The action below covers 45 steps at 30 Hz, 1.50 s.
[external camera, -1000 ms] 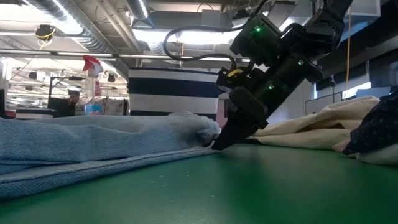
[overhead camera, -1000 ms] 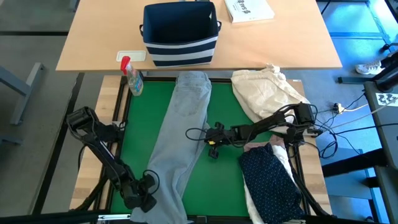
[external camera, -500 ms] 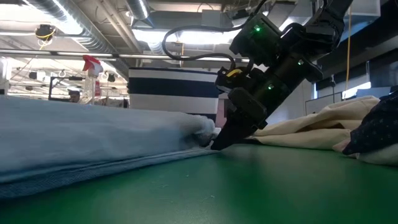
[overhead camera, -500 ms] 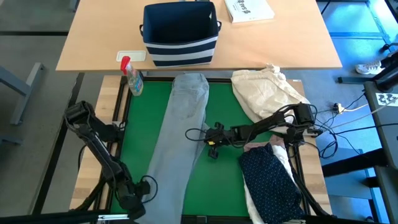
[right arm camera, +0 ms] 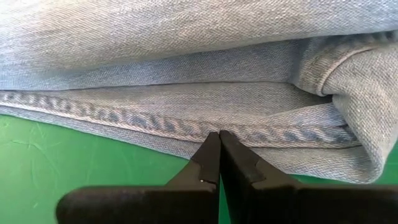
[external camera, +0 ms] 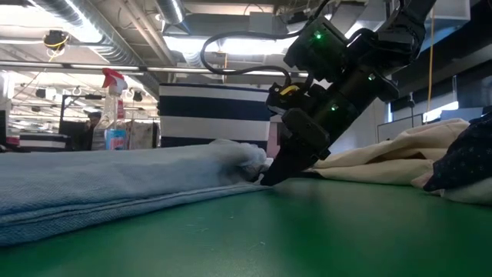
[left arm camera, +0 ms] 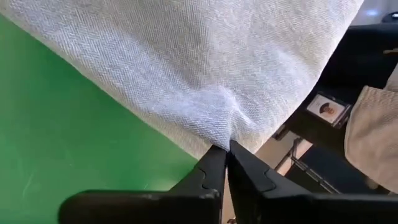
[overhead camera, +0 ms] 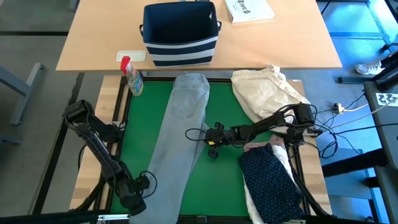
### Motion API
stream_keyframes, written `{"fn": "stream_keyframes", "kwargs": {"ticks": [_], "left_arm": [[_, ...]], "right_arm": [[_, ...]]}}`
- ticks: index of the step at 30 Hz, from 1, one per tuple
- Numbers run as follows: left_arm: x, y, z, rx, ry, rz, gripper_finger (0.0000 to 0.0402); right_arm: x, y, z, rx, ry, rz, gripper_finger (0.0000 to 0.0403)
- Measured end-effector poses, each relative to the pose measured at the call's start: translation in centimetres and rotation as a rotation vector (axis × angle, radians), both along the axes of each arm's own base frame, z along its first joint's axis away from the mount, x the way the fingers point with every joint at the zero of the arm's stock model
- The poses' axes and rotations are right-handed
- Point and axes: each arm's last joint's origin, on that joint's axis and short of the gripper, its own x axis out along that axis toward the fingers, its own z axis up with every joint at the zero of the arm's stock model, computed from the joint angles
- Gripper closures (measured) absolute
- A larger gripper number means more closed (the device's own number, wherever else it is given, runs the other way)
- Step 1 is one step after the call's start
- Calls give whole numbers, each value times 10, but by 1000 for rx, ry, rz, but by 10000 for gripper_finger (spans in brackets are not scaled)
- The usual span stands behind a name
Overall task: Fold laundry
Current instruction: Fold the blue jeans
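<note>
At the green mat's (overhead camera: 221, 174) front left corner, the left gripper (overhead camera: 144, 185) pinches the hem of the long light grey denim jeans (overhead camera: 180, 134); only the left wrist view shows its fingers (left arm camera: 214, 168) closed on that cloth edge. The jeans run from there to the mat's back edge, folded lengthwise. At their right edge, mid-mat, the right gripper (overhead camera: 208, 138) clamps the stitched seam, fingers (right arm camera: 210, 155) pressed together. From table height the fold's layered edge shows. The navy white-dotted shirt (overhead camera: 270, 183) lies at the front right corner over white cloth.
</note>
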Motion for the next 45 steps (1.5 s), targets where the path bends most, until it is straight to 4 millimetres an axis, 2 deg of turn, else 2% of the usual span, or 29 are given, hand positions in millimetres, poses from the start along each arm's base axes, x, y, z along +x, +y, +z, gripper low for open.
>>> {"fn": "stream_keyframes", "kwargs": {"ticks": [9,15,18,22,27,30,33,37,41,45], "left_arm": [[-3,-1,0,-45,81,-48,292],[-7,1,15,-86,35,-22,252],[-11,3,27,-86,-44,1,247],[-17,6,42,-69,-198,-29,249],[-23,8,51,-17,-342,-127,254],[-26,6,51,-1,-377,-194,255],[-28,7,53,19,-419,-264,255],[-31,15,63,74,-510,-289,255],[-35,30,76,157,-595,-256,255],[-38,40,84,226,-667,-226,255]], "right_arm": [[1,0,1,20,1,-2,393],[4,7,27,57,30,55,393],[8,10,57,101,0,97,382],[12,23,84,223,15,160,324],[25,76,135,372,-138,357,236],[31,100,154,341,-211,263,208],[36,108,171,316,-287,111,198],[37,109,186,362,-294,-27,197],[40,111,198,463,-320,-50,197],[42,128,203,563,-347,19,197]]}}
